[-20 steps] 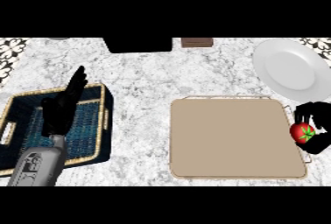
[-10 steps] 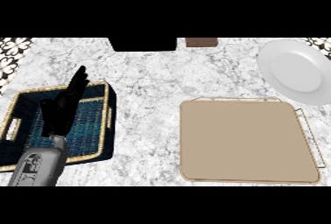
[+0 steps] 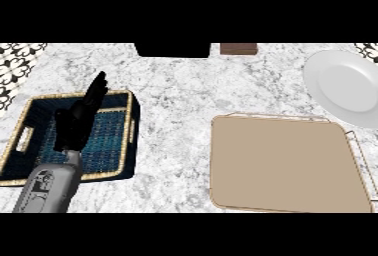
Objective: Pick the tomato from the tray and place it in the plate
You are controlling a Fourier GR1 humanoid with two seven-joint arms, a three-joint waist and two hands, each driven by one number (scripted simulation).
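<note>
One robot hand is in sight, the left robot hand [image 3: 77, 117], well away to the left of the tray [image 3: 284, 165]. Its black fingers stand straight and close together, tips pointing away from the robot. It is spread open and has hold of nothing. It hangs over a dark blue woven basket [image 3: 111, 140] with a pale wicker rim, and the grey forearm [image 3: 48, 187] runs down from it to the lower edge of the view.

The tray is a flat beige rectangle with rounded corners and a thin wire handle on its right side. It lies on the white marbled tabletop [image 3: 177, 100] with its whole surface showing. Where the tomato is cannot be told from this view.

Just beyond the tray's far right corner lies the white plate [image 3: 347, 87], partly cut off by the right edge of the view. It sits near the tray but apart from it.

Further off, past the tray's far left corner, a black block [image 3: 173, 49] and a small brown block [image 3: 238, 48] stand side by side at the tabletop's back edge.
</note>
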